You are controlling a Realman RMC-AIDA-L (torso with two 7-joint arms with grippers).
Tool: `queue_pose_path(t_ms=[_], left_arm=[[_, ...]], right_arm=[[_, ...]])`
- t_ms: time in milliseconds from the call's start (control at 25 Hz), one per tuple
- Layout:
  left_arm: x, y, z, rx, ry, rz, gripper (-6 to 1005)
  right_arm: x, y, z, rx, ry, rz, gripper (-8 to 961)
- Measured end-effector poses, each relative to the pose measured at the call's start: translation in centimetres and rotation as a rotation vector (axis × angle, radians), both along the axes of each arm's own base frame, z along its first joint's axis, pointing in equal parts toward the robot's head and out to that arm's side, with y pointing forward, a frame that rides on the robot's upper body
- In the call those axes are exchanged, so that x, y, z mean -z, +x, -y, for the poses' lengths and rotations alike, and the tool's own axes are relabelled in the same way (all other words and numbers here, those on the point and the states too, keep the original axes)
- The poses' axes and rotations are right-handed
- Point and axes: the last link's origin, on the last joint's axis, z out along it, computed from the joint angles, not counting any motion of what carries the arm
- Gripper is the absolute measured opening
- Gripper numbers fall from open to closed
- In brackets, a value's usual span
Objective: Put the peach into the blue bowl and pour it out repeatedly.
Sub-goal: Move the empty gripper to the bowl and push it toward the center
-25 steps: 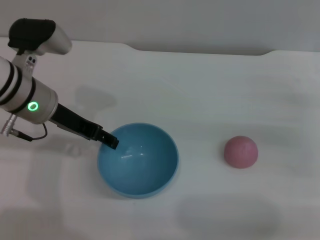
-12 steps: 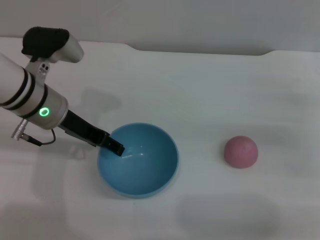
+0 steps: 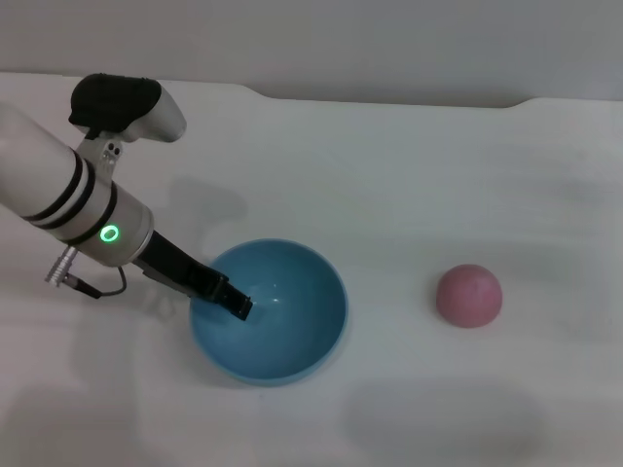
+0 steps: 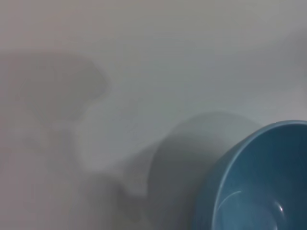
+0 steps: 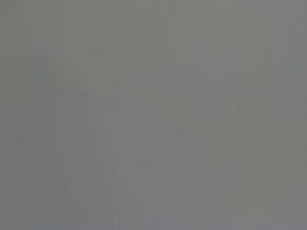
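Note:
The blue bowl point(image 3: 292, 306) stands upright and empty on the white table, left of centre; part of it shows in the left wrist view point(image 4: 261, 187). The peach point(image 3: 469, 295) lies on the table well to the right of the bowl, apart from it. My left gripper point(image 3: 234, 304) reaches down over the bowl's left rim, its black tip just inside the bowl near the wall. My right gripper is out of view; the right wrist view shows only a plain grey surface.
The white table point(image 3: 409, 185) spreads around the bowl and the peach, with its back edge along a grey wall point(image 3: 389, 44). My left arm's white body point(image 3: 78, 199) hangs over the table's left part.
My left arm has moved right and down, and its black tip has slid from the bowl's left rim to just inside the bowl. The bowl and the peach have stayed put.

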Motion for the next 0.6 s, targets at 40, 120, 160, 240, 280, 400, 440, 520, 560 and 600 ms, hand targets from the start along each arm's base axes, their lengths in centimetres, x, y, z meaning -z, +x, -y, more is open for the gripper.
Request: queue_pose_path(t_ms=[40, 120, 160, 240, 280, 400, 440, 520, 560, 600], left_arm=[[0.09, 0.02, 0.03, 0.002, -0.002, -0.002, 731], [0.13, 0.03, 0.04, 0.001, -0.003, -0.003, 713], [0.13, 0.02, 0.04, 0.0, -0.003, -0.003, 670], [0.14, 0.03, 0.04, 0.001, -0.003, -0.004, 585], [0.2, 0.05, 0.07, 0.009, -0.009, -0.007, 542], [0.43, 0.12, 0.12, 0.032, -0.022, -0.017, 435], [0.46, 0.14, 0.11, 0.037, -0.024, -0.019, 414], [0.48, 0.2, 0.08, 0.042, -0.026, -0.02, 370], [0.48, 0.2, 0.08, 0.042, -0.026, -0.02, 348], [0.48, 0.24, 0.05, 0.045, -0.026, -0.02, 327]], right_arm=[[-0.05, 0.0, -0.02, -0.001, 0.001, 0.001, 742], [-0.16, 0.01, -0.06, -0.001, 0.003, 0.004, 742], [-0.21, 0.02, -0.08, -0.002, 0.005, 0.005, 742], [-0.26, 0.03, -0.09, -0.002, 0.005, 0.006, 742], [-0.26, 0.05, -0.08, -0.001, 0.005, 0.006, 742], [-0.27, 0.06, -0.06, -0.001, 0.006, 0.006, 742], [-0.27, 0.08, -0.05, -0.001, 0.005, 0.006, 742], [-0.26, 0.13, 0.0, 0.001, 0.005, 0.006, 742], [-0.25, 0.17, 0.05, 0.002, 0.005, 0.006, 742], [-0.24, 0.23, 0.1, 0.004, 0.005, 0.005, 743]])
